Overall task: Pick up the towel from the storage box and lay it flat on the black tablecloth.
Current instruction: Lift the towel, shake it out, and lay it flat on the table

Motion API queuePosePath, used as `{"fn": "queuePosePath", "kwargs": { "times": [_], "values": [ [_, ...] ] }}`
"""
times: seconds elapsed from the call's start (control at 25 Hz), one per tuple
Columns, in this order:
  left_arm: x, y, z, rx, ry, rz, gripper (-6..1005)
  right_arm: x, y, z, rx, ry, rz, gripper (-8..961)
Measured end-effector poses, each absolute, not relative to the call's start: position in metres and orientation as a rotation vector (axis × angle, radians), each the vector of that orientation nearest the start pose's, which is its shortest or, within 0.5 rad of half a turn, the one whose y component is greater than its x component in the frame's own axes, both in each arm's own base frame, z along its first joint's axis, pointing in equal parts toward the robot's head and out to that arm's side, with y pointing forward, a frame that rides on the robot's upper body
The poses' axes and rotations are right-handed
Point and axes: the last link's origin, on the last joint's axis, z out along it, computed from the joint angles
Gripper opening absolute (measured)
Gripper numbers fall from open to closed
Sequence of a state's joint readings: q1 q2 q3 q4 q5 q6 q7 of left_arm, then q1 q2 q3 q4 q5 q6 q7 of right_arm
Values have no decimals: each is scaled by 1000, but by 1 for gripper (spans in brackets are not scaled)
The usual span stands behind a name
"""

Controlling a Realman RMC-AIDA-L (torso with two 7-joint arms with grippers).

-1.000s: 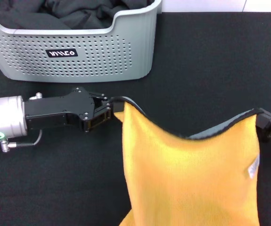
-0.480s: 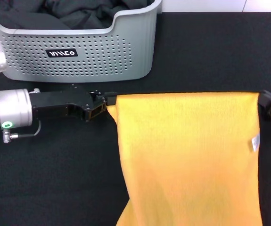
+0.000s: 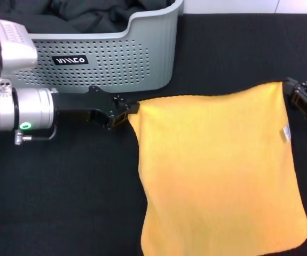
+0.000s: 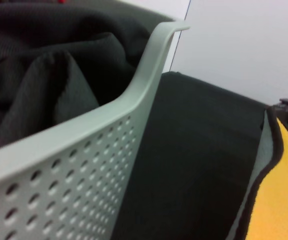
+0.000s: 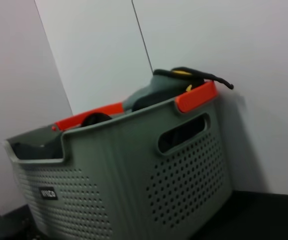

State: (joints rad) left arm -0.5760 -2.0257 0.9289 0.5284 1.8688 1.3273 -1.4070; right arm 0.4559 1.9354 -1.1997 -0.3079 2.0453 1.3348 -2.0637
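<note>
Towel: square, fleecy, orange-yellow face up, spread almost flat on the black tablecloth, near the storage box's front corner; a small white tag shows on its right edge. In the left wrist view a black trim and a grey underside show along its lifted edge.
Black tablecloth: wide, finely textured black fabric sheet covering the tabletop under the towel and the box.
Storage box: light grey plastic basket, rounded corners, sides perforated with rows of small round holes, a black label with white letters on its front; it stands on the cloth, at the far left.
Black fabric heap: crumpled dark cloth filling the box.
Left gripper: black, slim fingers pinching the towel's far left corner, just in front of the box.
Right gripper: black, its fingers pinching the towel's far right corner.
</note>
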Motion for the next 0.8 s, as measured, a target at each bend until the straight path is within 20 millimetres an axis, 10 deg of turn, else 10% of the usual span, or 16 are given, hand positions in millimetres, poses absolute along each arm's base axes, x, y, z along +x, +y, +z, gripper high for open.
{"fn": "queuePosePath", "kwargs": {
  "times": [0.8],
  "values": [
    [-253, 374, -29, -2716, -590, -396, 27, 300, 363, 18, -2288, 681, 808, 48]
  ]
}}
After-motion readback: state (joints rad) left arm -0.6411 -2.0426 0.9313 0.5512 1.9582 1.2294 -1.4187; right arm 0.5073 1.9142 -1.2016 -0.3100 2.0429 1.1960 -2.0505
